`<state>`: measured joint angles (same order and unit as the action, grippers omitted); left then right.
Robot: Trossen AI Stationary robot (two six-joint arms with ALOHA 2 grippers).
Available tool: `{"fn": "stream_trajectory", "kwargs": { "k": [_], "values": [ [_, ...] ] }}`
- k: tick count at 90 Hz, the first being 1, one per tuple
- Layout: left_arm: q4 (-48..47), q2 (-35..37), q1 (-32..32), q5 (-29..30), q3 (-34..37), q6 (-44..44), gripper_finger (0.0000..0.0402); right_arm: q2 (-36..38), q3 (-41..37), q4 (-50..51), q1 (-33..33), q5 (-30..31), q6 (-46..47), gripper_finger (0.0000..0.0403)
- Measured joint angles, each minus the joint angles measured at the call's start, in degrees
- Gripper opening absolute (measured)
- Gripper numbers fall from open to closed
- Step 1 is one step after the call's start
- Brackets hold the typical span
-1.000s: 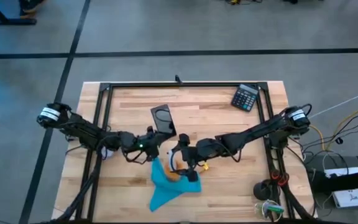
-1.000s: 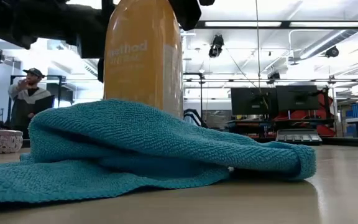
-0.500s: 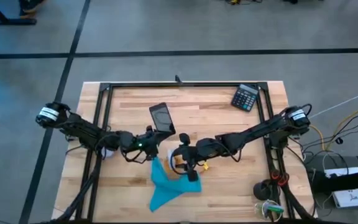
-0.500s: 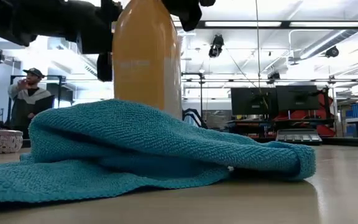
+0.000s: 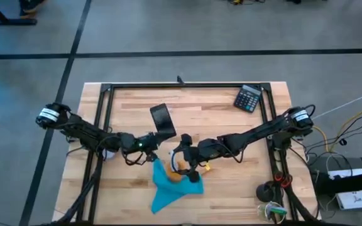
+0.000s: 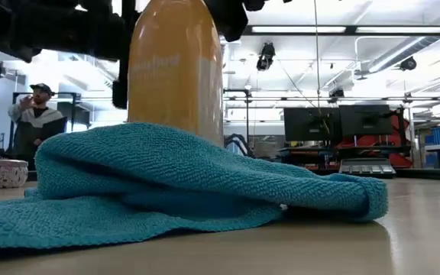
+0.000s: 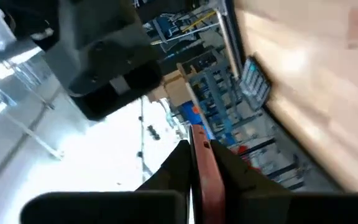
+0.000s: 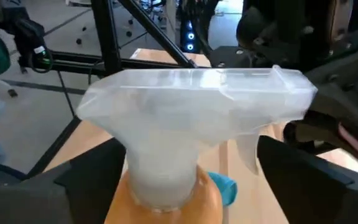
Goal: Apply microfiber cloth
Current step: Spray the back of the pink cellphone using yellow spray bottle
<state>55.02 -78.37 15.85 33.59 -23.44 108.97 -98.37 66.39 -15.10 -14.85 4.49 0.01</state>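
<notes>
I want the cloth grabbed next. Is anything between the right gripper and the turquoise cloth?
Yes: the orange spray bottle, held in the right gripper, stands at the microfiber cloth's edge. The left gripper holds the black phone.

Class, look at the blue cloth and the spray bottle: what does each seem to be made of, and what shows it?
The microfiber cloth: soft woven fabric, matte, with a ribbed knit texture and limp folds. The spray bottle: probably plastic, with a smooth, slightly glossy orange body; its trigger head looks like translucent frosted plastic.
</notes>
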Motion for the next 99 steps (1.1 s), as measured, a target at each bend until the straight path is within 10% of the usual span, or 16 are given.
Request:
{"fn": "stream_trajectory", "kwargs": {
  "k": [47, 99],
  "values": [
    [0.02, 0.00, 4.71, 16.06, 7.52, -16.94, 0.0016, 0.42, 0.00, 0.56, 1.57, 14.01, -3.89, 0.0354],
    [-0.05, 0.02, 8.26, 17.04, 8.96, -33.68, 0.0017, 0.76, 0.00, 7.00, 11.98, 21.09, -6.14, 0.0354]
  ]
}}
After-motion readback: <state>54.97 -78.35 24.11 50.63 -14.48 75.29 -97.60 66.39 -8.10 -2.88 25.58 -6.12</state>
